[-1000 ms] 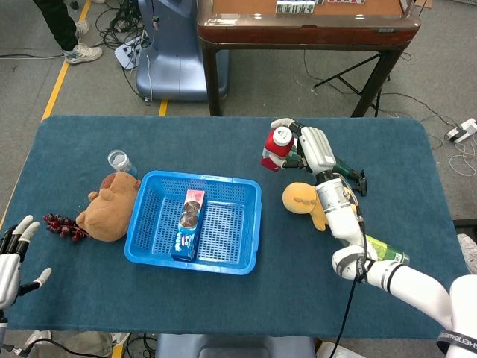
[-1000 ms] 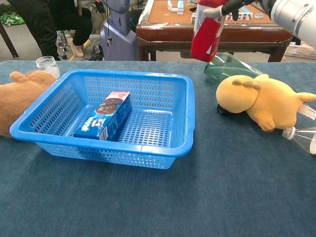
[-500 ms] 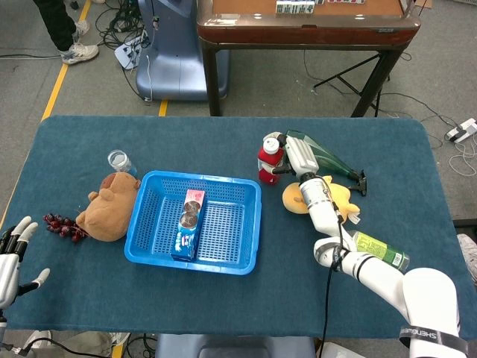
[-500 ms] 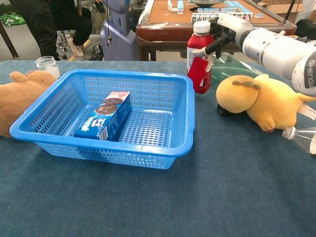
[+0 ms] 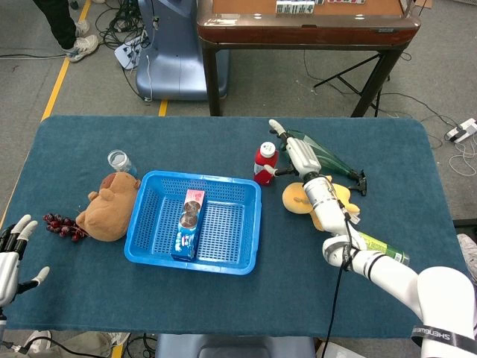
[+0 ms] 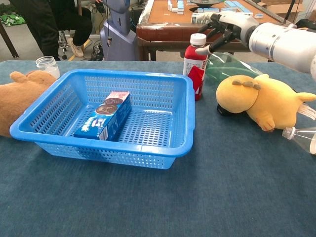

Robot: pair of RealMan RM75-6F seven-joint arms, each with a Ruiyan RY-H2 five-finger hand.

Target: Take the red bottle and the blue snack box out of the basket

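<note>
The red plastic bottle with a white cap stands upright on the blue-clothed table just outside the blue plastic mesh basket's far right corner. The right hand is beside its cap with fingers spread, one fingertip perhaps touching. The blue snack box lies inside the basket. The left hand hovers open-fingered at the table's near left corner.

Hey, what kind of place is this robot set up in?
Probably a robotics lab or test room, not a home. Loose cables trail over a floor marked with yellow tape, a mahjong table stands behind, and the blue-covered table holds staged props such as a blue basket.
</note>
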